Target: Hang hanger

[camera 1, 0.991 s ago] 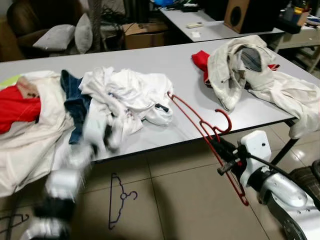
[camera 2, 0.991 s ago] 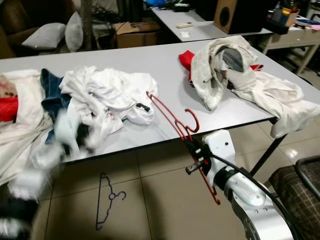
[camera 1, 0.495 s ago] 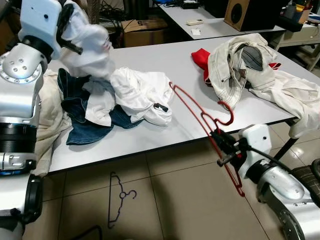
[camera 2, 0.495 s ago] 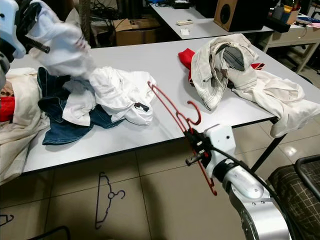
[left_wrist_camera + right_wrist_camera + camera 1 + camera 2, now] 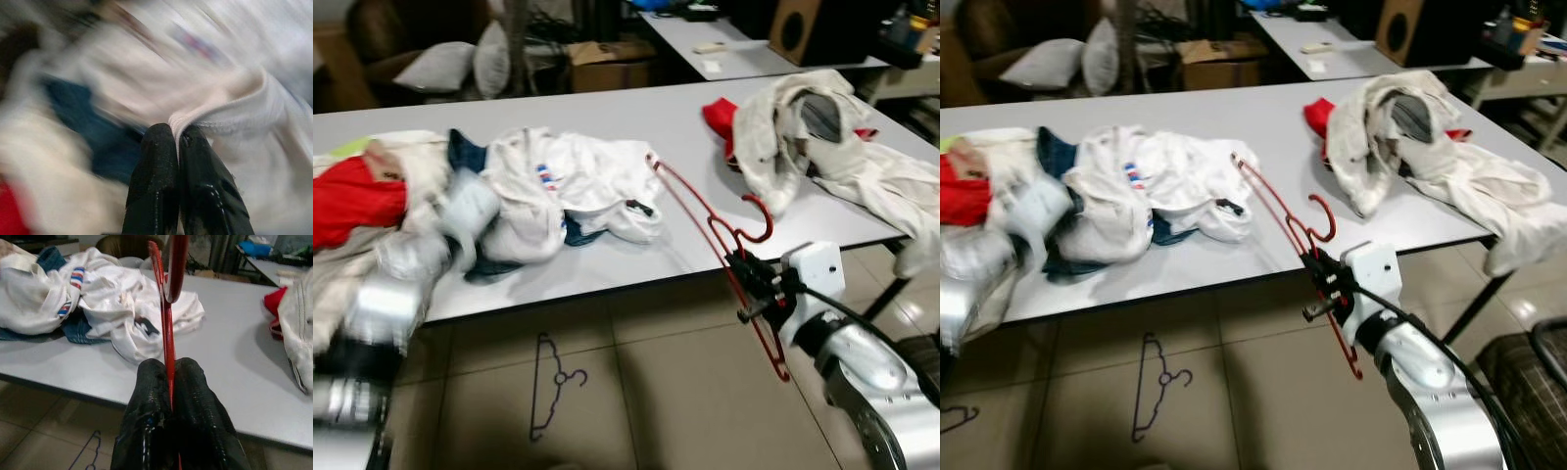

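A red wire hanger (image 5: 167,328) is pinched in my right gripper (image 5: 747,284), which is shut on its neck just off the table's front edge. The hanger slants up over the grey table (image 5: 636,108), its hook beside the gripper. My left arm (image 5: 396,294) is a blur at the table's left end. In the left wrist view my left gripper (image 5: 177,134) is shut on the ribbed edge of a white garment (image 5: 234,122). That white garment (image 5: 533,191), with a red and blue stripe patch, lies bunched over blue denim on the table.
A beige jacket (image 5: 813,137) and a red cloth (image 5: 720,113) lie at the table's right end, and a red garment (image 5: 347,196) at its left. A dark wire hanger (image 5: 553,387) lies on the tiled floor. Behind stand a second table (image 5: 744,59) and cushions (image 5: 440,64).
My left arm has swung down from its raised position, bringing the white garment back onto the pile. The right gripper and red hanger have barely moved.
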Controlling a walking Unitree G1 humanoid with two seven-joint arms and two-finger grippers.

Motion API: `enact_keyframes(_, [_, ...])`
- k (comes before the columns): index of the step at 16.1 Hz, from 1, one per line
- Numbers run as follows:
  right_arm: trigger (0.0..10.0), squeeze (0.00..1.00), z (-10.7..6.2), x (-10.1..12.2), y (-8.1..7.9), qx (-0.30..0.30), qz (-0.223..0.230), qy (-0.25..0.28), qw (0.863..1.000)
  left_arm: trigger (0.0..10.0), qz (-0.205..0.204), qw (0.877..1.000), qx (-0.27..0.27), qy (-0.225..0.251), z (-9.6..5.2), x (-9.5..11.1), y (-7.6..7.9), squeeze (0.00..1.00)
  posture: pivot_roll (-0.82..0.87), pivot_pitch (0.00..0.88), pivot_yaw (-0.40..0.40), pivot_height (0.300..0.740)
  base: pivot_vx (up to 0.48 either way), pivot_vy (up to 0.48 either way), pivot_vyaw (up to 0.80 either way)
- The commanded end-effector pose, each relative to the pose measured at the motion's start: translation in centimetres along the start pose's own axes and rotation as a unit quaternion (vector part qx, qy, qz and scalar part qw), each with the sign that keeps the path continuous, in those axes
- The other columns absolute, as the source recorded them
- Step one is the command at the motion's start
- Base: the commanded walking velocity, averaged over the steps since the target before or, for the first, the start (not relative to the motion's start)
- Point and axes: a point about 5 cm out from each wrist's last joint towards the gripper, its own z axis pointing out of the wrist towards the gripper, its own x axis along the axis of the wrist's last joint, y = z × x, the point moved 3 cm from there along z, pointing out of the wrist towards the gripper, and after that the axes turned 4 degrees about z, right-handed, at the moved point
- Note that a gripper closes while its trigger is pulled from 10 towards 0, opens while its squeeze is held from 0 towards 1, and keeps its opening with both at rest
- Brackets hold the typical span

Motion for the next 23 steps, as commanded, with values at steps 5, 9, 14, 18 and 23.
enact_keyframes(5, [10.0,0.00,-0.8,2.6,3.8,-0.109,0.021,0.072,0.991,0.0,-0.263,0.886,0.017,0.382,-3.1,16.6,-3.1,0.00,-0.06,0.000,0.036,0.740,0.000,0.000,0.00])
enact_keyframes(9, [10.0,0.00,-0.8,2.3,3.4,-0.106,0.019,0.067,0.992,0.0,-0.226,0.923,0.012,0.311,-1.3,13.8,-0.8,0.00,-0.07,0.000,0.039,0.740,0.000,0.000,0.00])
enact_keyframes(14, [10.0,0.00,-0.4,1.8,3.1,-0.099,0.021,0.057,0.993,0.0,-0.221,0.964,-0.060,0.136,0.5,8.4,4.1,0.00,-0.05,0.000,0.029,0.740,0.000,0.000,0.00])
enact_keyframes(18, [10.0,0.00,-0.4,1.8,3.1,-0.097,0.022,0.056,0.993,0.0,-0.330,0.903,-0.249,0.113,-1.4,8.9,14.4,0.00,-0.05,0.000,0.026,0.740,0.000,0.000,0.00])
enact_keyframes(23, [10.0,0.00,-0.5,1.7,3.1,-0.096,0.022,0.052,0.994,10.0,-0.184,0.930,-0.310,0.075,-3.0,6.4,17.1,1.00,-0.05,0.000,0.022,0.740,0.000,0.000,0.00])
